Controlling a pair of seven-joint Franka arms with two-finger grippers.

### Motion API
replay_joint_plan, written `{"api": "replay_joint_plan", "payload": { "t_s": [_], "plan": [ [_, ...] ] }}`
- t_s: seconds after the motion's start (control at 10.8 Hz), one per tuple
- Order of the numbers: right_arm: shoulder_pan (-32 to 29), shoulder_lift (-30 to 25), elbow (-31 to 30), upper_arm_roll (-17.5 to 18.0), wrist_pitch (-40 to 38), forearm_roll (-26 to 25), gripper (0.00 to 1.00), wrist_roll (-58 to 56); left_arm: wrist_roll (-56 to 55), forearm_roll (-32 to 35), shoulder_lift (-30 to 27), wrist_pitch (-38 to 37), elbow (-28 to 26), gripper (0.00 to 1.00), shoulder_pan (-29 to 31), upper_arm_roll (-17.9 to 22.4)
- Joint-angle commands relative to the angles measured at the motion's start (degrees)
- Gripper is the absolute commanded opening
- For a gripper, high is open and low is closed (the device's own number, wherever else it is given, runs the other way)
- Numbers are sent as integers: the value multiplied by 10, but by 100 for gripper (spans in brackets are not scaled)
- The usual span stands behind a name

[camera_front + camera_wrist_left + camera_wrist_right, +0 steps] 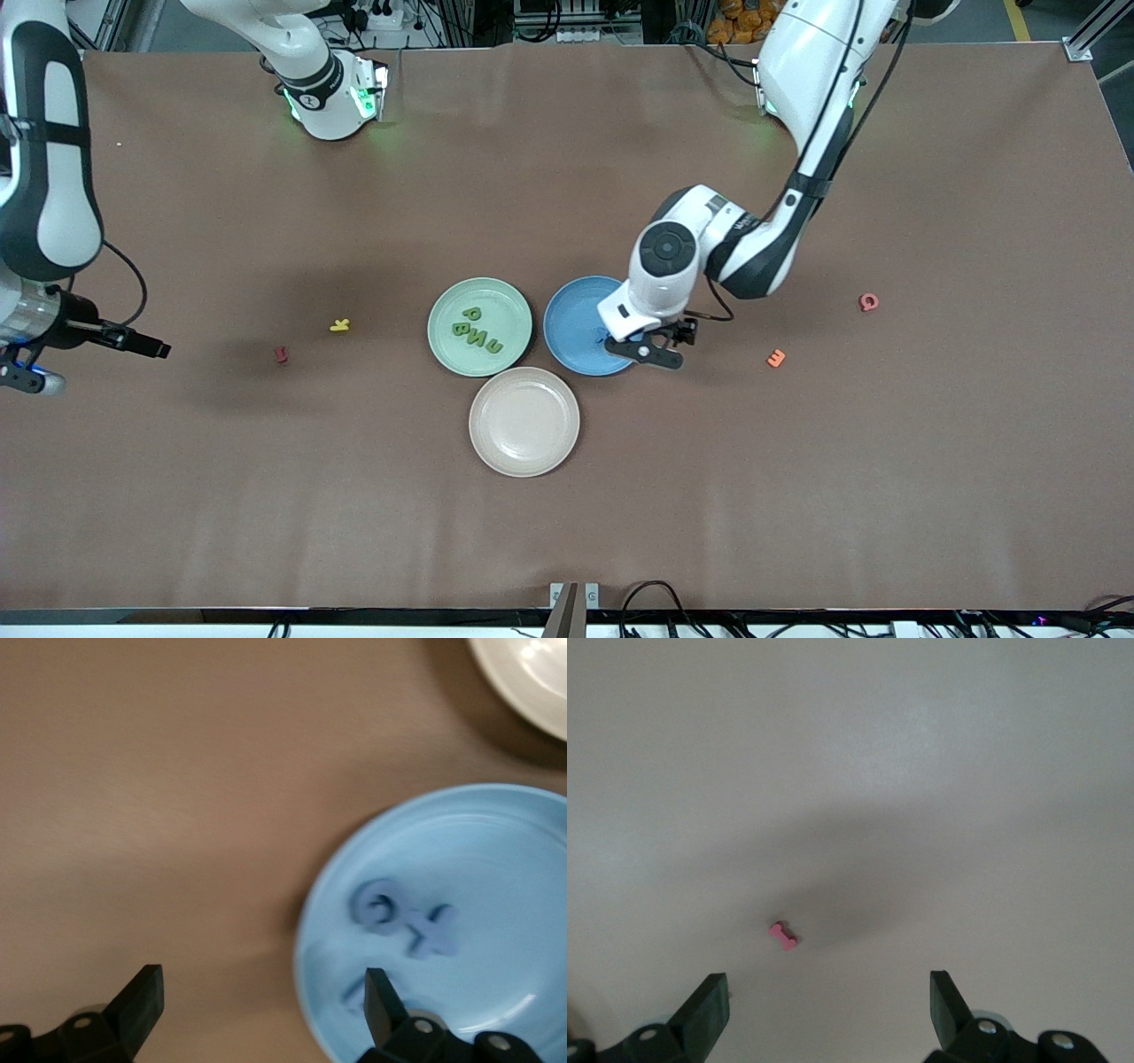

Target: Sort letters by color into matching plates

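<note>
The pale green plate [480,326] holds several green letters [477,330]. The blue plate [576,323] stands beside it toward the left arm's end. In the left wrist view the blue plate [496,842] holds three blue letters [381,906], one partly hidden by a finger [383,1001]. My left gripper [651,347] is open and empty, low over the blue plate's rim, one finger over the plate and one over the table; it also shows in the left wrist view [263,1001]. My right gripper [828,1005] is open and empty, high over the table near the right arm's end.
A beige-pink plate [524,421] lies nearer to the front camera, touching the green plate. Loose pieces lie on the table: yellow [340,325] and dark red [282,354] toward the right arm's end, orange [776,358] and red [869,302] toward the left arm's end.
</note>
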Motion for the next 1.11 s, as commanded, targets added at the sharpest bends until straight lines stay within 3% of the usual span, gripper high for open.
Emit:
{"api": "replay_joint_plan", "payload": {
  "t_s": [0.0,0.28,0.46,0.74,1.01],
  "plan": [
    [-4,-39,0,4,-36,-36,100,14,82,-2,-32,-40,1,100,83,-36],
    [1,-76,15,10,-85,-62,100,50,91,16,-68,-53,5,100,138,-40],
    [2,-84,71,16,-162,-62,100,51,113,16,-100,-59,6,100,168,-37],
    [8,-97,161,18,-272,-62,100,52,189,1,-119,-104,25,100,180,-27],
    [8,-153,163,33,-287,-66,100,52,216,-15,-132,-123,47,100,179,0]
  ]
}}
